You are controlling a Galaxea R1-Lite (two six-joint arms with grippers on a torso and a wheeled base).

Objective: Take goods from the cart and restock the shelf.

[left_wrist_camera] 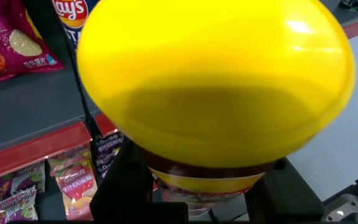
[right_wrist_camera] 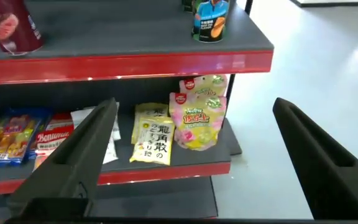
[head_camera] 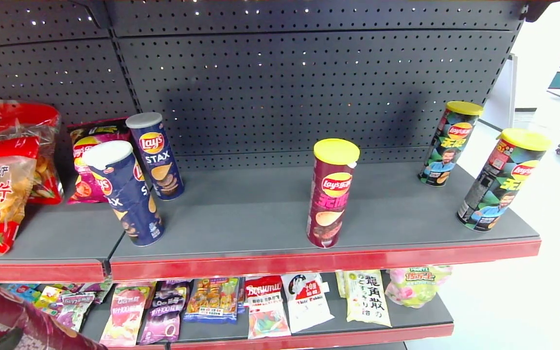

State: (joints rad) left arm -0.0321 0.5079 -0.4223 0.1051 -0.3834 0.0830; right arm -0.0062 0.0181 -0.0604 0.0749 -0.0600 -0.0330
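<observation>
— How's the shelf finished?
— I see matt grey board with a glossy red lip. The back panel looks like perforated metal.
— And the canister?
— Glossy printed wrap, smooth shiny yellow plastic lid. The snack bags look like crinkly, glossy film.

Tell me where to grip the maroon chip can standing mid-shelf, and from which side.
Grip the maroon chip can around the middle of its round body, coming from the aisle side. It stands upright near the front edge of the shelf with bare space on both sides, which likely leaves room to straddle it.
</observation>
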